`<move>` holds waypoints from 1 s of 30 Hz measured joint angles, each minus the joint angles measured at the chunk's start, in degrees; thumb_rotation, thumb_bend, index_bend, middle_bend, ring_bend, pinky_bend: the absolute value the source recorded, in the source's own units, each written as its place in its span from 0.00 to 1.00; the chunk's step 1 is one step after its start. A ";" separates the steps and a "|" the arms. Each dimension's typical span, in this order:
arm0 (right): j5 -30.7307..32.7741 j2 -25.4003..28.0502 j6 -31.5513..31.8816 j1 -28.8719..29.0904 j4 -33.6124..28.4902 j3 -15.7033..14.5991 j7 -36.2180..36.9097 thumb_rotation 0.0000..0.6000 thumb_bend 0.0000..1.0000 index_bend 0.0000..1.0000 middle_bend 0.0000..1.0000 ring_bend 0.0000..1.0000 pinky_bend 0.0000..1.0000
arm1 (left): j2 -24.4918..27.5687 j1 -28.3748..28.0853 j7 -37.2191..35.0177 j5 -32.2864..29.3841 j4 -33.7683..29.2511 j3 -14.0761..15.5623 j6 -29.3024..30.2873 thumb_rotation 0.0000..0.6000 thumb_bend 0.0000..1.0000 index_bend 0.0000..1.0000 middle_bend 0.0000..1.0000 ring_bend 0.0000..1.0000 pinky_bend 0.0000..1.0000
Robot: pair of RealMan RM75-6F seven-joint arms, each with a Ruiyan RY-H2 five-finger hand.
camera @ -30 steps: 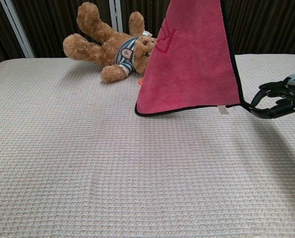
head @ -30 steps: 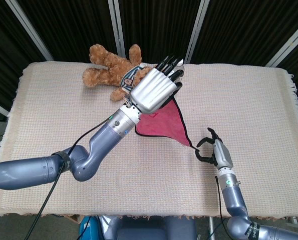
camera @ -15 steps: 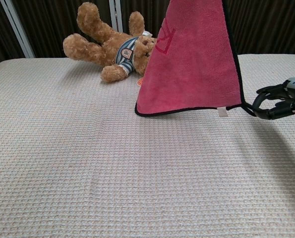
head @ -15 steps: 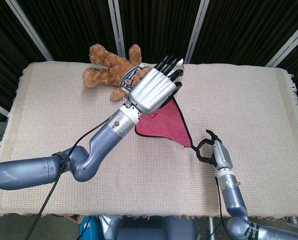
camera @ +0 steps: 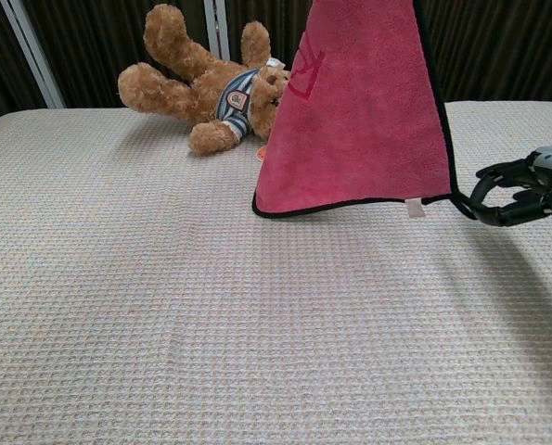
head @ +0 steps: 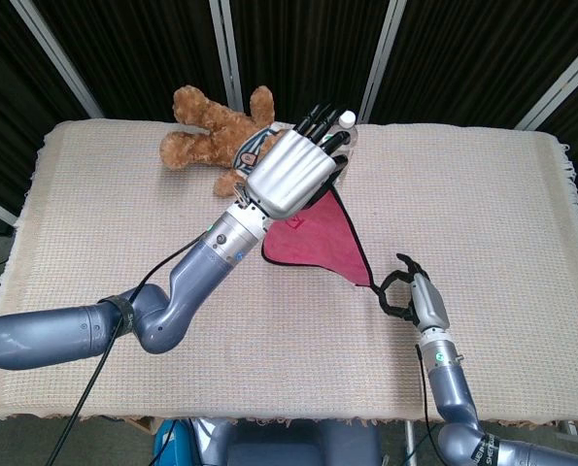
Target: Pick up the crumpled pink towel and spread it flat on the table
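while the left hand [head: 289, 175] holds the pink towel [camera: 359, 111] aloft, the right hand [camera: 521, 190] pinches its corner away from the teddy bear [head: 216, 131].

We saw the counter [head: 104, 194] covered by a cream waffle-weave cloth [camera: 211, 324] with fringed edges. On it, near the far edge, a brown teddy bear [camera: 197, 88] lay, apparently on its back.

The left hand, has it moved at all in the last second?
Yes, slightly. In the head view the left hand has shifted a little left and up, toward the teddy bear, still holding the pink towel up.
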 measured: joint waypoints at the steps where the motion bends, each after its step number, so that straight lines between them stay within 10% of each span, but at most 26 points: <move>1: -0.11 0.02 0.09 -0.01 -0.06 0.07 0.01 1.00 0.47 0.64 0.11 0.00 0.00 | 0.02 0.09 -0.04 0.01 -0.04 0.09 -0.01 1.00 0.48 0.62 0.26 0.00 0.01; 30: -0.65 11.34 8.19 2.47 -10.49 12.00 -6.60 1.00 0.47 0.66 0.12 0.00 0.00 | 2.80 6.97 -4.56 0.57 -4.39 1.34 3.88 1.00 0.48 0.63 0.26 0.00 0.01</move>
